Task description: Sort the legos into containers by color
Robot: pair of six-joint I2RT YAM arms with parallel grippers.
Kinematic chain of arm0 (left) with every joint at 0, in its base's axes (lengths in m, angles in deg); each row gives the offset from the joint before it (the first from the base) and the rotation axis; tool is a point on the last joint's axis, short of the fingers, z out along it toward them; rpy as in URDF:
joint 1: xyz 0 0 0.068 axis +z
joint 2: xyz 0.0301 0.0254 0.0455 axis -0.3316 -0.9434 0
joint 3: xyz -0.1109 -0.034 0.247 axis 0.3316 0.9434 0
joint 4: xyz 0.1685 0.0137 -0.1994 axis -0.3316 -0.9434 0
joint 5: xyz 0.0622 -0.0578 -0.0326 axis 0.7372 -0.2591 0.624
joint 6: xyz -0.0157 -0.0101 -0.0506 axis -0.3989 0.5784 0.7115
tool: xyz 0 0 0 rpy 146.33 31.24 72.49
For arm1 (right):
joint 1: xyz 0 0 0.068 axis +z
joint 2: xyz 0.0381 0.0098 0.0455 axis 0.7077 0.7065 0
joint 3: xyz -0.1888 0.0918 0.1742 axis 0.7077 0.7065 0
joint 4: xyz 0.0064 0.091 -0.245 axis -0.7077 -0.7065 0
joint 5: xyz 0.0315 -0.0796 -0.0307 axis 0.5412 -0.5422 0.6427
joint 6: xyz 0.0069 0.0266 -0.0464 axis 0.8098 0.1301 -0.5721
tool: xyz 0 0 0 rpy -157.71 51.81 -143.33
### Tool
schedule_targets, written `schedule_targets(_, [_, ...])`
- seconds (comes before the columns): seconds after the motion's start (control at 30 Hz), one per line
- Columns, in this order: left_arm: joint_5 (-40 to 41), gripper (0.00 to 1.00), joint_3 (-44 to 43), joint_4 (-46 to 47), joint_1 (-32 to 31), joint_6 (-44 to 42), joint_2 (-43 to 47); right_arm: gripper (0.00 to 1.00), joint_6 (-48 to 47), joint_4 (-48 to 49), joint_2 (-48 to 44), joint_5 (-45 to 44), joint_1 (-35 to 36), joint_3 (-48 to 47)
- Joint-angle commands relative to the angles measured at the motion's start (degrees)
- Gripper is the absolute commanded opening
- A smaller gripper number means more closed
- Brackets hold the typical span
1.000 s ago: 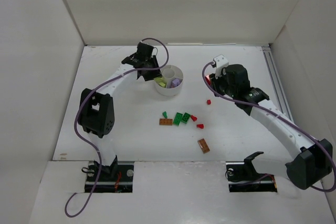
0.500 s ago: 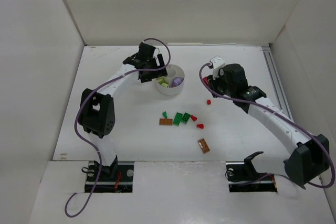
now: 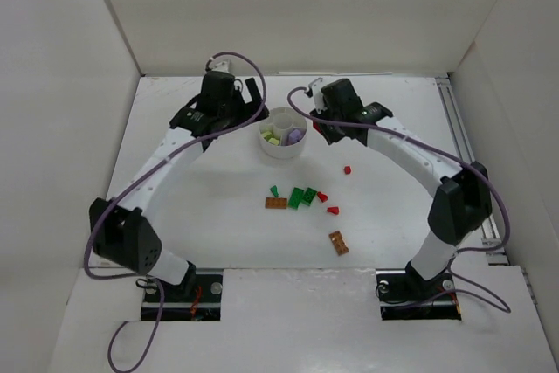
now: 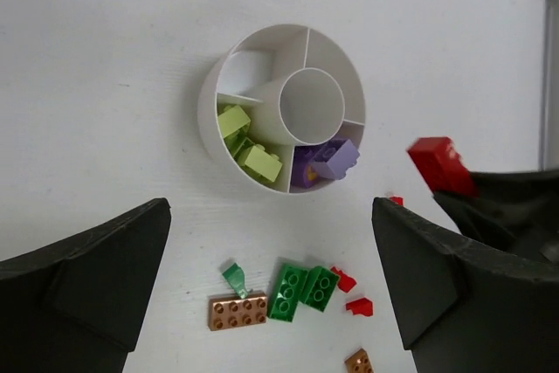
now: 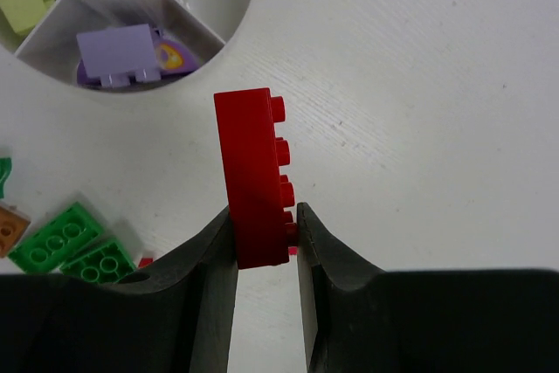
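The white round dish (image 3: 281, 154) with wedge containers stands at the back middle. One wedge holds pale yellow-green legos (image 4: 249, 151), another purple ones (image 4: 328, 161). My left gripper (image 3: 231, 111) hangs open and empty high to the dish's left; its fingers frame the left wrist view (image 4: 271, 286). My right gripper (image 5: 266, 233) is shut on a red lego (image 5: 253, 176), held on edge just right of the dish (image 5: 236, 15). Two green legos (image 3: 301, 196), an orange-brown one (image 3: 276, 203), a small green piece (image 3: 274, 190) and small red pieces (image 3: 322, 196) lie mid-table.
Another orange-brown lego (image 3: 338, 242) lies nearer the front, and a small red piece (image 3: 347, 169) sits right of the dish. White walls enclose the table on the left, back and right. A rail (image 3: 456, 128) runs along the right edge.
My left gripper opened wide and drew back, up and left from the dish. The right arm swung left, carrying the red lego to the dish's right side.
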Motion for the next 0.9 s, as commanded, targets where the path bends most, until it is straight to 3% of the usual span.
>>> schedule_targets(0.0, [2.5, 0.99, 4.0, 1.9, 1.6, -0.4, 7.5, 0.04, 0.2, -5.2, 4.4, -2.9, 0.9, -7.1])
schedule_targets(0.33, [5.2, 0.99, 14.4, 1.2, 3.5, 1.8, 19.1, 0.04, 0.7, -11.1, 15.7, -4.8, 2.1, -20.9])
schedule_targets(0.87, [1.7, 0.99, 17.6, 2.3, 5.0, 1.2, 20.6, 0.1, -0.4, -15.4, 23.5, -4.9, 3.7, -31.0])
